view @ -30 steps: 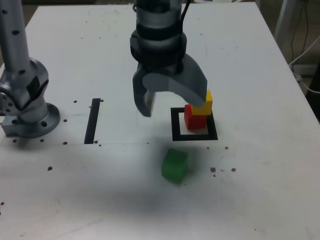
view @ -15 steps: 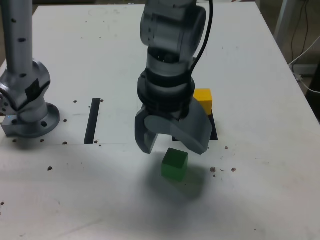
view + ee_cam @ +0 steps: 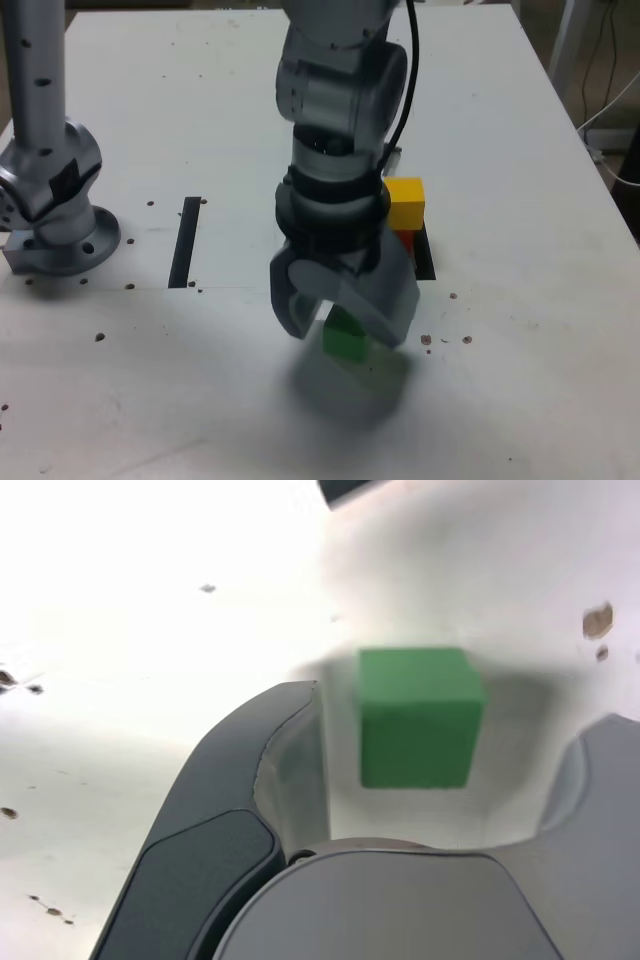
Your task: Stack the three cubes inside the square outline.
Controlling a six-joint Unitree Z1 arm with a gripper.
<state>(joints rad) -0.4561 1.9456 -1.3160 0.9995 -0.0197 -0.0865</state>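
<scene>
Since half a second ago I've brought the grey two-fingered gripper (image 3: 343, 322) down over the small matte green cube (image 3: 418, 716), which sits on the white table (image 3: 520, 400) just in front of the black tape square outline (image 3: 426, 262). Its jaws stand spread either side, not yet touching. The yellow cube (image 3: 405, 203) rests on the red cube (image 3: 405, 238) inside that frame. My worry: closing off-centre could twist or nudge the green block.

White table (image 3: 520, 400) with dark specks; 1 black strip (image 3: 185, 241); possibly cables (image 3: 610, 90).
</scene>
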